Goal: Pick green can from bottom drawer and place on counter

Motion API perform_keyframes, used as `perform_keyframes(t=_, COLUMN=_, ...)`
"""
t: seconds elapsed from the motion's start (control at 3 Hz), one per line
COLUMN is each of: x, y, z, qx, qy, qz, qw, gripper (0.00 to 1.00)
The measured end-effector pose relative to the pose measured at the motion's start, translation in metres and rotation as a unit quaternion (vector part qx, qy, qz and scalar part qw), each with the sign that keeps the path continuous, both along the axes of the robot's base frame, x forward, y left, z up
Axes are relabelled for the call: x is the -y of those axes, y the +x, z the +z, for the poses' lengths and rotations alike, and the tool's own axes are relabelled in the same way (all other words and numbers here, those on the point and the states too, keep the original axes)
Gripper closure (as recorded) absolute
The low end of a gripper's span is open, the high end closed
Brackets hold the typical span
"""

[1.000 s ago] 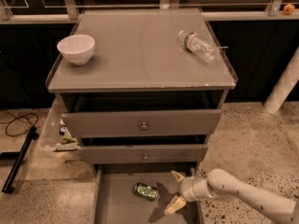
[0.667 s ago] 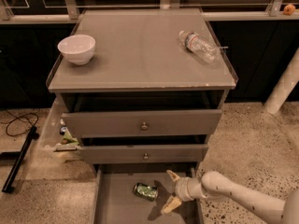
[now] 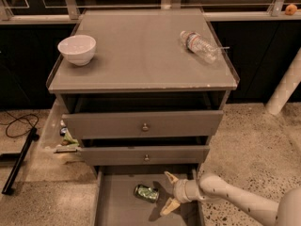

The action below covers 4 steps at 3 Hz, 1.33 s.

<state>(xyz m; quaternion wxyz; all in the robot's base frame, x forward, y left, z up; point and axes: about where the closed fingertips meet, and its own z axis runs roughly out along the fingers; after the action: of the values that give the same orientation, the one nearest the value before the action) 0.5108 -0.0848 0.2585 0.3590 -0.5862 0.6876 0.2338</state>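
Over the last second the gripper (image 3: 169, 191) has edged closer to the green can (image 3: 146, 193), which lies on its side in the bottom drawer (image 3: 115, 199), just ahead of the wide-spread fingers (image 3: 168, 207) and untouched. Closing on it looks near, and the counter (image 3: 141, 55) surface comes afterwards.

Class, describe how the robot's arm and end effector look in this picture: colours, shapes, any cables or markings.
The arm is off-white, made of smooth rounded tubular segments with a bulbous joint near the wrist. The end effector, over the bottom drawer just right of the green can, has two slim, pointed, pale yellowish fingers on a short light cylinder. No cables or markings show.
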Motion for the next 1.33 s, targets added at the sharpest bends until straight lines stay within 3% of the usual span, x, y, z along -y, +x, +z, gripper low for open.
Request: perform_keyframes(t=1.33, x=-0.038, y=0.016, z=-0.078, qx=-0.035, qy=0.013, qz=-0.002, qw=0.9993, gripper=0.00)
